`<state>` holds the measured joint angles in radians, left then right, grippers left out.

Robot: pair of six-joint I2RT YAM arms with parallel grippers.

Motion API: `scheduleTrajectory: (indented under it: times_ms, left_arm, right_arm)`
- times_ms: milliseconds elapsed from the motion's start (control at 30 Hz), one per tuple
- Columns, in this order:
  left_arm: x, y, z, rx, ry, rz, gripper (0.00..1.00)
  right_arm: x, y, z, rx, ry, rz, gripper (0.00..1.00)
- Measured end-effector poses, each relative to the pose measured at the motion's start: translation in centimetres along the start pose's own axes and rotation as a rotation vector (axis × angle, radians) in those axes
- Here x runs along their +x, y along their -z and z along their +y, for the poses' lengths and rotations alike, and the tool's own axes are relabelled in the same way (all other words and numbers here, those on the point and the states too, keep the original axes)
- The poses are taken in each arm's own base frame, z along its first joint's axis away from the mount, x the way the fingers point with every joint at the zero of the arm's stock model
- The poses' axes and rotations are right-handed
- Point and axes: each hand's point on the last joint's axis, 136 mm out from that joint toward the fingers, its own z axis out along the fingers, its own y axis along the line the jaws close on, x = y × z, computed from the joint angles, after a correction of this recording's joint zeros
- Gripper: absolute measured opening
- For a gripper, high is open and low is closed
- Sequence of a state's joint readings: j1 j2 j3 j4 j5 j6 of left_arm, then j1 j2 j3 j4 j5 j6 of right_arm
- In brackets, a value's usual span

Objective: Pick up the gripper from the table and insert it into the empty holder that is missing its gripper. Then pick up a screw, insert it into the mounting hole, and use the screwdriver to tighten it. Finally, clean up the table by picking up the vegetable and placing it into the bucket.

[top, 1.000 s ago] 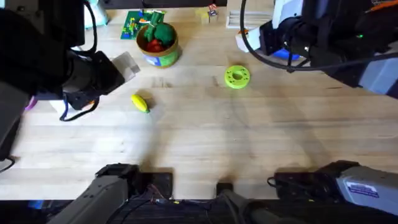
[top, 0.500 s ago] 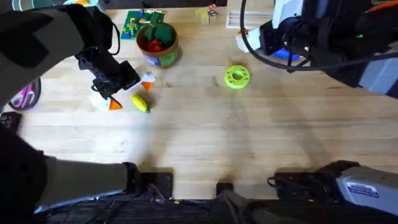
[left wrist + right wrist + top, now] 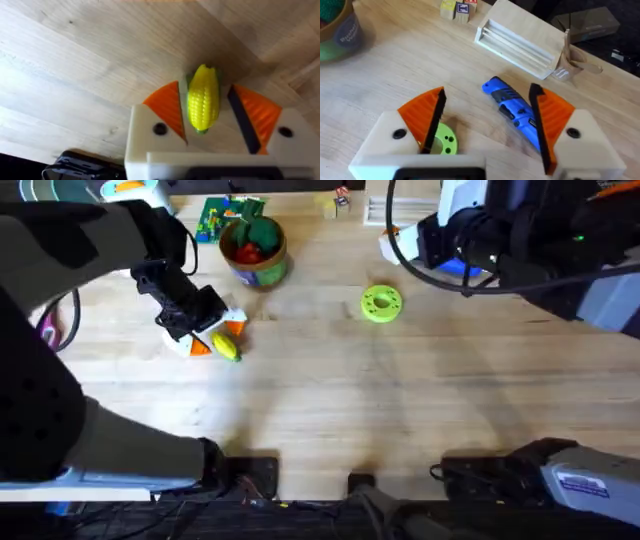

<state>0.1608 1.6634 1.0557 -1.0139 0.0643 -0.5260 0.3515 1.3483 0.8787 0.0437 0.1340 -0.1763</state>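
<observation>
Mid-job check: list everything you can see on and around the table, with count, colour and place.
vegetable: 1, yellow, on the table between the left gripper's fingers
bucket: 1, green rim, tan sides, far side left of centre, red and green toy produce inside
disc: 1, lime green, right of the bucket
screwdriver: 1, blue, on the table ahead of the right gripper
wooden tray: 1, pale wood, beyond the screwdriver
toy blocks: a few, mixed colours, far edge
left gripper: white with orange pads, open around the vegetable
right gripper: white with orange pads, open, far right
</observation>
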Motion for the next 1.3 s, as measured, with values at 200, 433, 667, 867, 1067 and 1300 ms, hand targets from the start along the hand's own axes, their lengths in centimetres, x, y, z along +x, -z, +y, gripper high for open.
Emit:
scheduleTrajectory:
  times_ms: [200,433,667,867,1067,1300]
  left_arm:
    - [0.0,0.0,-0.1,0.003,-0.004,0.001,0.348]
    - [0.0,0.2,0.0,0.002,-0.009,0.002,0.036]
    - [0.4,2.9,0.0,0.002,-0.009,0.005,0.036]
    - [-3.2,12.8,-2.9,0.178,-0.033,-0.297,0.036]
    - [-5.3,19.9,-6.1,0.38,-0.031,-0.535,0.036]
    - [-6.8,18.7,-11.7,0.479,-0.056,-0.534,0.036]
  right_arm:
    - [0.0,0.0,0.0,0.0,0.004,0.0,0.991]
    - [0.0,0.0,0.0,0.0,0.007,0.0,0.993]
    - [0.0,0.0,0.0,0.0,0.007,-0.001,0.994]
    - [0.0,0.0,0.0,0.0,0.007,-0.002,0.992]
    - [0.0,0.0,0.0,0.0,0.007,-0.002,0.993]
    - [0.0,0.0,0.0,0.0,0.007,-0.002,0.992]
